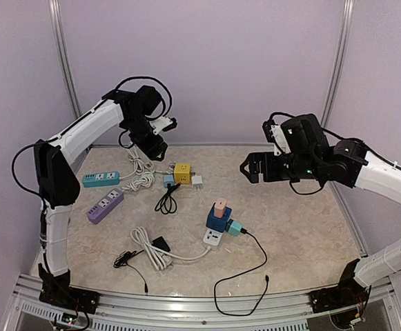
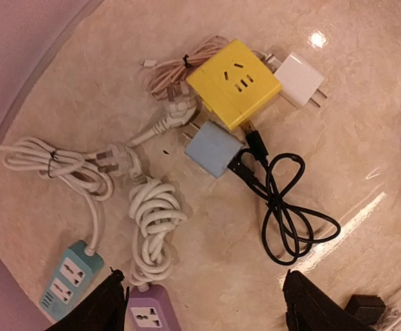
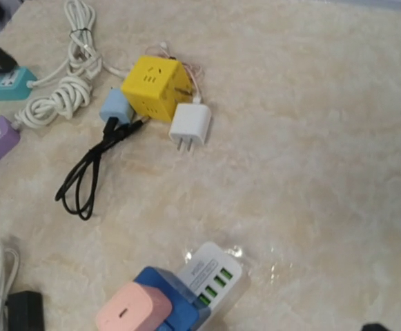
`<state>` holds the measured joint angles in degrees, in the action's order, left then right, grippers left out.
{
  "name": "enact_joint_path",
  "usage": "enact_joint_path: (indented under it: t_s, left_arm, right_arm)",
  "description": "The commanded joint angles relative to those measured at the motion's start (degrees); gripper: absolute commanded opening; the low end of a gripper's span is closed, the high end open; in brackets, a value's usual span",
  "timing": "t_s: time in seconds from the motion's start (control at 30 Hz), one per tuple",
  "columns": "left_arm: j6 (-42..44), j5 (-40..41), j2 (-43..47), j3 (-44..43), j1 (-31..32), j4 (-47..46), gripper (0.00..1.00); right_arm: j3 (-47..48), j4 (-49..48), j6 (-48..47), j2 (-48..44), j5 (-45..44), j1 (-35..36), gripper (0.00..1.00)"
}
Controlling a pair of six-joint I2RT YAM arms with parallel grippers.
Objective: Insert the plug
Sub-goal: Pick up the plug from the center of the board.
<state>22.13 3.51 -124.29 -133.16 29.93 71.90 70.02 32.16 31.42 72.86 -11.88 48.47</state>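
I see my left gripper (image 2: 203,279) spread wide and gripping nothing, with the yellow cube socket (image 2: 235,83) and white plug (image 2: 174,116) ahead of its fingertips; my right gripper (image 1: 250,167) is likewise spread and empty.

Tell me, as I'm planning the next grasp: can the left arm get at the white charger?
Probably yes: the left claw hangs open up above, and the charger lies bare beside the yellow cube, nothing on top.
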Motion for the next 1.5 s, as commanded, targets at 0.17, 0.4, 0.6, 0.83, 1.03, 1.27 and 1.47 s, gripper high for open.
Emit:
enact_joint_path:
  t_s: [0.17,0.4,0.6,0.83,1.03,1.27,1.47]
  left_arm:
    - [-34.85,-6.34,-1.86,10.10,-2.47,-13.38,0.80]
    - [-43.77,-5.69,-8.16,12.84,-4.51,-19.87,0.66]
    - [-44.45,-6.82,-12.97,12.30,-3.91,-24.12,0.64]
    - [-47.15,-4.36,-16.70,13.51,-3.62,-25.42,0.68]
    - [-47.29,-0.67,-16.18,16.53,-1.37,-24.29,0.65]
    - [-47.18,0.78,-15.77,17.72,-0.92,-24.46,0.43]
    - [-46.18,1.02,-13.15,19.45,-2.55,-20.52,0.04]
  right_arm:
    - [-4.09,-0.47,6.33,0.62,-2.13,0.84,1.00]
    - [-4.84,-1.22,6.41,0.78,-3.43,0.91,1.00]
    - [-4.63,-1.68,4.99,1.47,-3.05,0.85,1.00]
    - [-6.03,-2.40,4.26,1.28,-1.96,0.84,1.00]
    - [-6.61,-3.79,3.14,1.51,-1.61,0.90,1.00]
    - [-6.14,-4.28,2.02,3.31,-0.50,0.89,1.00]
    - [-5.87,-3.77,1.83,2.42,-0.64,0.84,1.00]
